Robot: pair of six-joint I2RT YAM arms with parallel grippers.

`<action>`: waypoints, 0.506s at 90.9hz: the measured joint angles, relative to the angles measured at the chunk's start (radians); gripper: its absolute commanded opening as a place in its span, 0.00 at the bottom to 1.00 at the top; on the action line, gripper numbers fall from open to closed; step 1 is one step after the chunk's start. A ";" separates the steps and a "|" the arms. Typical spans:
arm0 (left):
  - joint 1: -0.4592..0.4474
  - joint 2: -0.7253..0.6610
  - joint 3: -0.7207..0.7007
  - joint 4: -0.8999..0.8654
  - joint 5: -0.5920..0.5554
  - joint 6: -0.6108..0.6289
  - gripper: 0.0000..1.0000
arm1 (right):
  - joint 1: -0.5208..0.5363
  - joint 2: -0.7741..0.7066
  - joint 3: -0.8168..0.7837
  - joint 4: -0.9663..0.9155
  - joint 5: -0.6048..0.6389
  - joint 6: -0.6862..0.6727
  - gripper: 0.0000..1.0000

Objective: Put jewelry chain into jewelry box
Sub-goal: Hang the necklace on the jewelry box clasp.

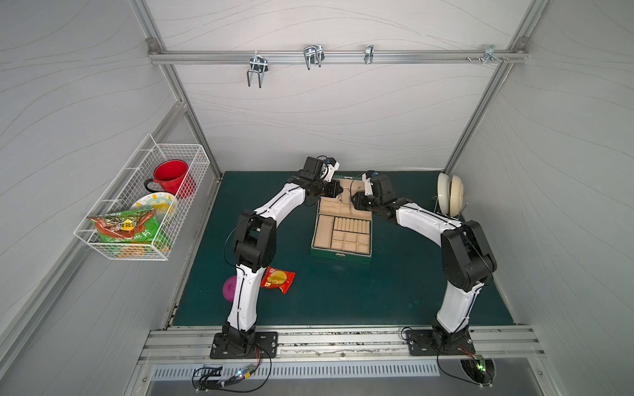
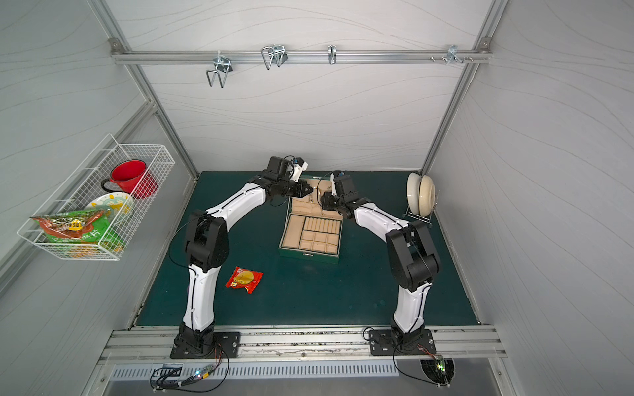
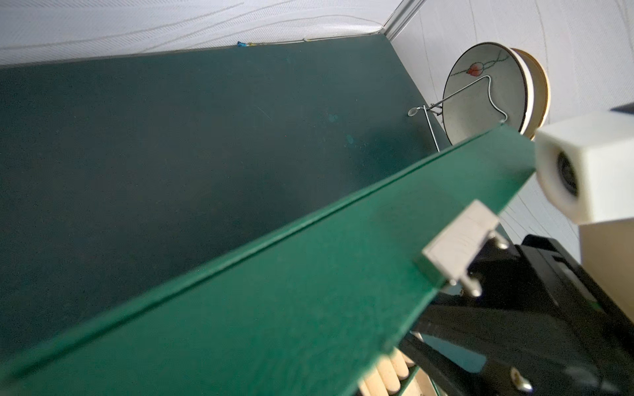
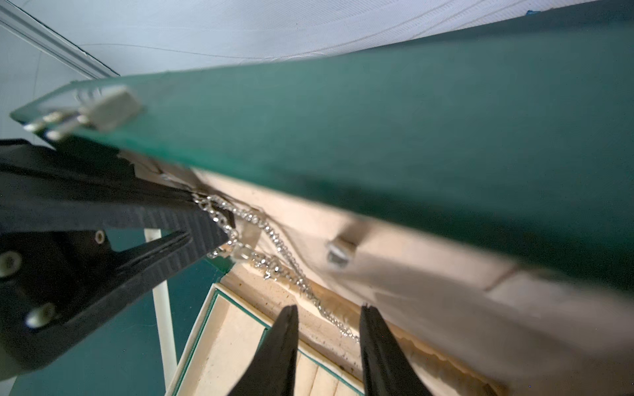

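Both arms are up at the raised lid of the dark green rectangular jewelry box (image 4: pixel 394 130), a beige-lined hinged case standing open on the dark green desk (image 1: pixel 343 295). The left end effector (image 4: pixel 197 202) is clamped tight on one end of the fine silvery jewelry chain (image 4: pixel 274 240). From that pinch the chain trails across the beige lid lining and passes between the tips of the right end effector (image 4: pixel 330 308). Its jaws stand apart and are not closed on the links. A small silvery hook (image 4: pixel 338 255) juts from the lining just ahead of those tips, beside the chain.

This looks like the settling step, with the chain inside the lid but not yet let go. The right end effector should back straight out, because loose links snag easily on a fingertip. The left one ought to dip toward the compartments below it before parting. That way the slack pools inside the walls rather than spilling onto the desk. Go gently, and don't nudge that lid.
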 measured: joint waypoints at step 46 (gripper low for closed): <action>0.001 0.000 0.000 0.000 0.001 -0.005 0.00 | 0.001 0.014 0.006 0.087 -0.027 0.035 0.20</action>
